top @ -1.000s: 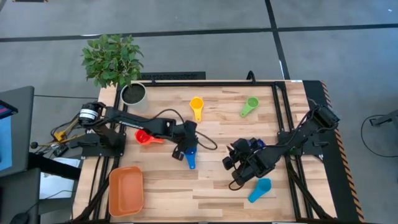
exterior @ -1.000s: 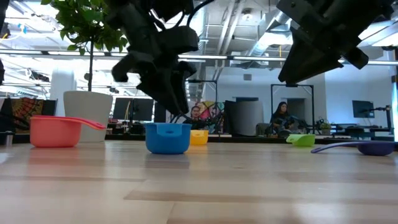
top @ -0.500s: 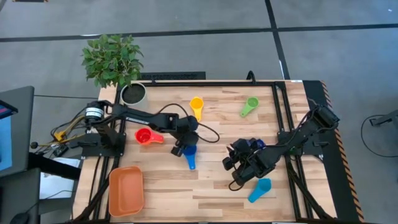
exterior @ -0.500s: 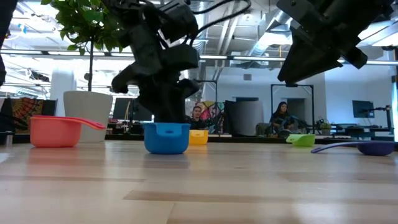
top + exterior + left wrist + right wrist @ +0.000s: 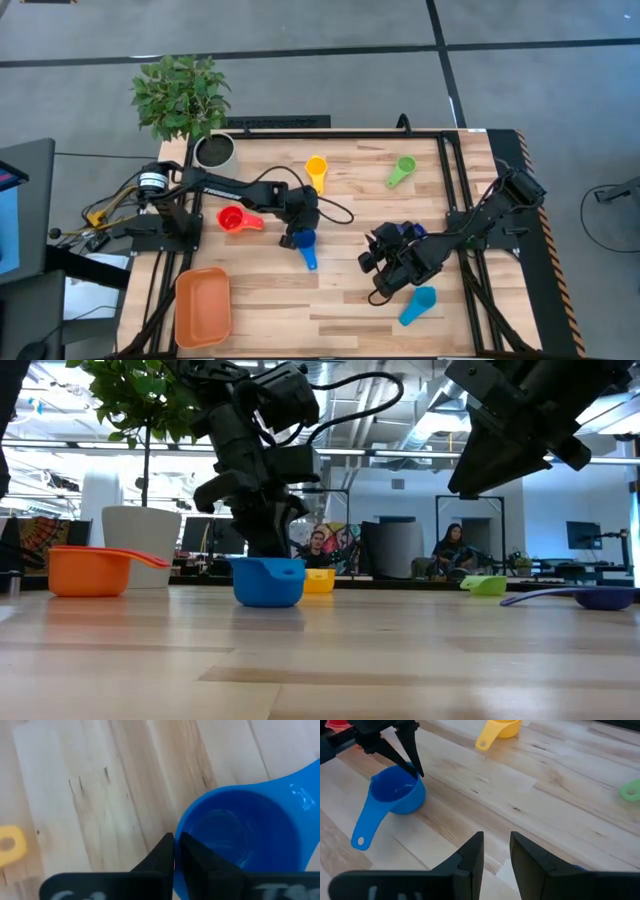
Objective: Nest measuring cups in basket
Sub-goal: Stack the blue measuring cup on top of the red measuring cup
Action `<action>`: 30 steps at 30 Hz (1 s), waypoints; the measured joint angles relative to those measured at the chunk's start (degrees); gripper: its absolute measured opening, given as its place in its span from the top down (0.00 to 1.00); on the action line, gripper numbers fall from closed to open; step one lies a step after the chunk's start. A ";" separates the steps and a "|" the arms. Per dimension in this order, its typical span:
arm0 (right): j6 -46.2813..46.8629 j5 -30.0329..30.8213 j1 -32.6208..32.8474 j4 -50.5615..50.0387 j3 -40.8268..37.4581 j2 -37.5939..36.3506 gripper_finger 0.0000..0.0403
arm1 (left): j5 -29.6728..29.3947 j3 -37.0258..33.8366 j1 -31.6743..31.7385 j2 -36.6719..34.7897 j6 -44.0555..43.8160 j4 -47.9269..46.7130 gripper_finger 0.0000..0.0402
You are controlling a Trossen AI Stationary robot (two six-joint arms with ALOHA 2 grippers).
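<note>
My left gripper point(image 5: 297, 234) reaches down over a blue measuring cup point(image 5: 303, 245) at the table's middle and is shut on its rim. The cup's handle point(image 5: 366, 827) points toward the table's near edge. A red cup point(image 5: 232, 219), a yellow cup point(image 5: 316, 170), a green cup point(image 5: 400, 170) and a light blue cup point(image 5: 418, 303) lie loose on the wood. A dark blue cup point(image 5: 600, 598) shows at the right in the low view. The orange basket point(image 5: 203, 305) sits at the near left. My right gripper point(image 5: 370, 262) hangs open above the table, right of the blue cup. My left gripper pinches the blue cup's rim point(image 5: 178, 831) on the side away from the handle, one finger point(image 5: 197, 857) inside the bowl and one point(image 5: 157, 857) outside. The fingers slant down from the far left. The cup's bottom point(image 5: 268, 600) stands on the table.
A white plant pot point(image 5: 214, 151) with a leafy plant stands at the far left corner. Black frame rails point(image 5: 445, 180) run along the table's edges. Bare wood lies between the blue cup and the basket. People sit in the room beyond the table.
My left gripper has sunk onto the blue cup, rolling a little, and its fingers have shut on the rim, taking hold. The cup has kept its place on the table.
</note>
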 joint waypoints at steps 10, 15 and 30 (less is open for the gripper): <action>0.04 -0.11 0.11 -0.37 0.00 0.00 0.70 | -6.09 -0.03 -0.02 -8.31 -14.34 -10.93 0.99; 0.06 -0.13 0.09 -0.41 0.00 0.00 0.70 | -11.86 -3.56 0.00 -19.08 -20.65 -15.13 0.99; -3.95 0.42 -2.92 -0.08 0.00 0.02 0.70 | -26.18 -22.62 0.00 -56.39 -55.79 -32.36 1.00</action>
